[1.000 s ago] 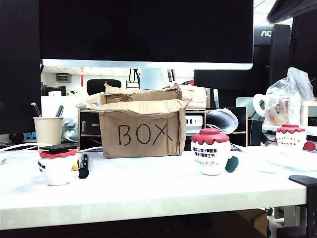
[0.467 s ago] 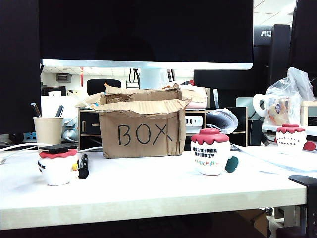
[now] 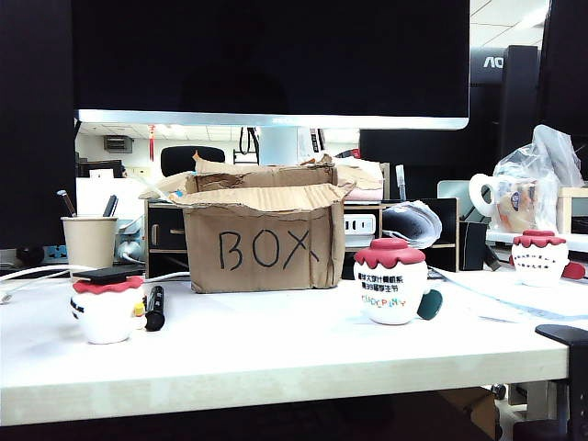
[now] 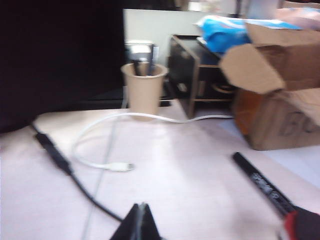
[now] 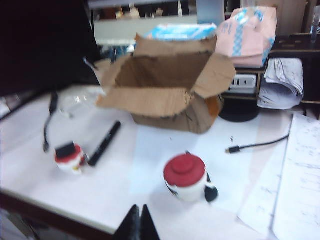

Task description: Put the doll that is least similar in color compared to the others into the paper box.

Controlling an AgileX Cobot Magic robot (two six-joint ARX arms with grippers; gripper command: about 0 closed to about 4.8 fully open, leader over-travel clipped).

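- Exterior view shows no yellow doll that you can make out; a yellowish speck beside the left white doll (image 3: 106, 312) is too small to call, and the paper box (image 3: 262, 243) floor is hidden.
- Likely light, hard and slick; pinch its body below the ears.
- Left gripper (image 4: 141, 222): jaws together, empty, above the tabletop (image 4: 175, 190).
- Right gripper (image 5: 137, 222): jaws together, empty, near the tabletop's front edge.

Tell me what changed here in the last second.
A dark arm part in the exterior view's top right corner pulled out of sight. Nothing was grasped or released. The paper box, the capped white doll, the larger white doll and the marker stayed put. The left gripper, jaws shut, hangs over the table near the black cable; the right gripper, jaws shut, over the table's front edge.
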